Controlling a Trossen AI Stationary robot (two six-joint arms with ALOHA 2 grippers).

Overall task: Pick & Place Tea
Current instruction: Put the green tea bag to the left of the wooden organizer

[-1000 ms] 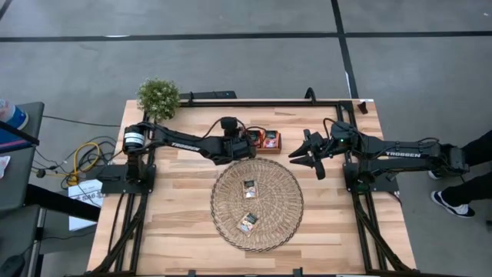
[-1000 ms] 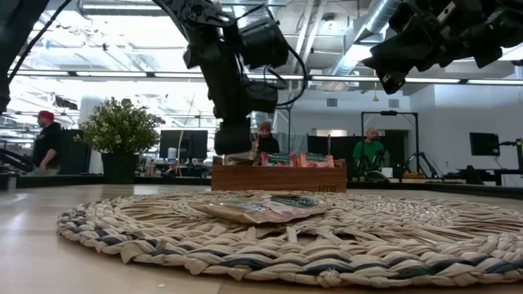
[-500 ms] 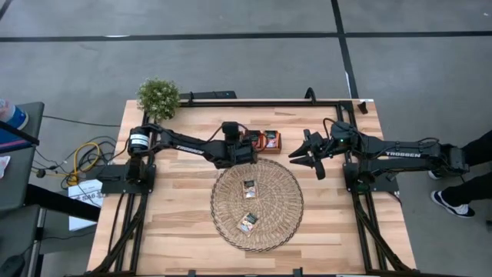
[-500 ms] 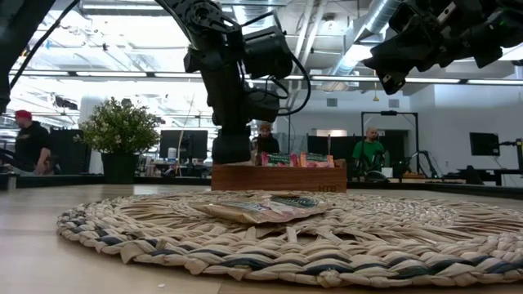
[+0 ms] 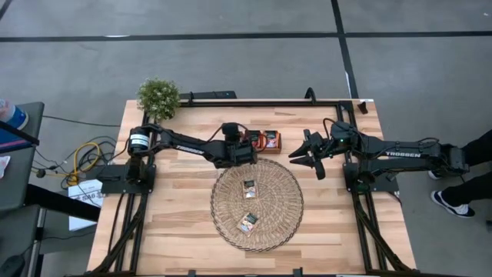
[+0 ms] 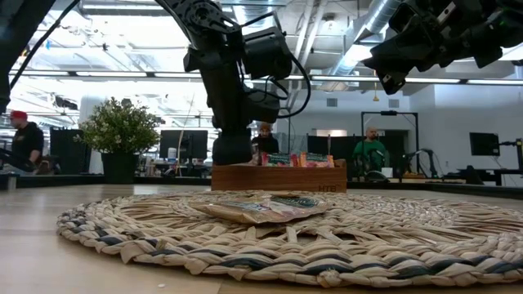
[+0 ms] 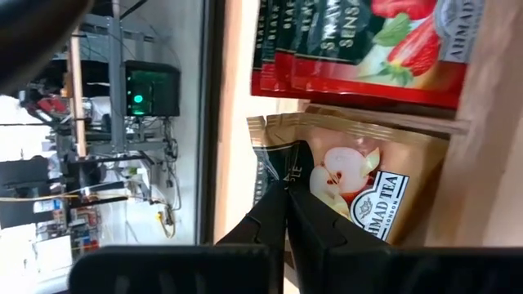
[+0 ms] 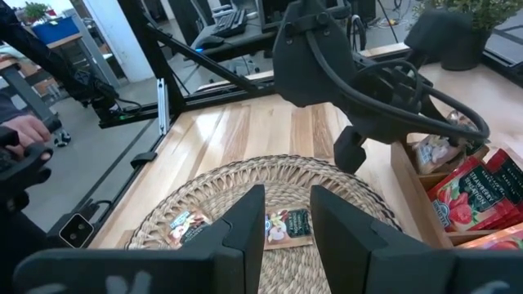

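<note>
Red (image 7: pixel 368 41) and beige (image 7: pixel 368 188) tea sachets stand on edge in the small wooden tray (image 5: pixel 266 141) at the far middle of the table. My left gripper (image 5: pixel 246 141) (image 7: pixel 286 186) reaches into the tray's left end, shut on a beige sachet. Two more sachets (image 5: pixel 249 188) (image 5: pixel 247 223) lie flat on the round wicker mat (image 5: pixel 292 201). To the right of the tray my right gripper (image 5: pixel 298 154) (image 8: pixel 288 200) hangs open above the table, holding nothing. My left gripper pinches the beige sachet between its two fingertips at the dark band along one edge (image 7: pixel 265 167). The fingers slant down into the tray from the table's left. The sachet stands among the other beige ones in its compartment.
A potted plant (image 5: pixel 158 97) stands at the far left corner. The tray's wooden wall (image 6: pixel 278 178) rises just behind the mat (image 6: pixel 270 233). Bare wood lies to the left and right of the mat. People stand in the room beyond the table.
My left gripper has sunk slightly into the tray's left end and has stayed shut; over the last half second it has moved only slowly.
</note>
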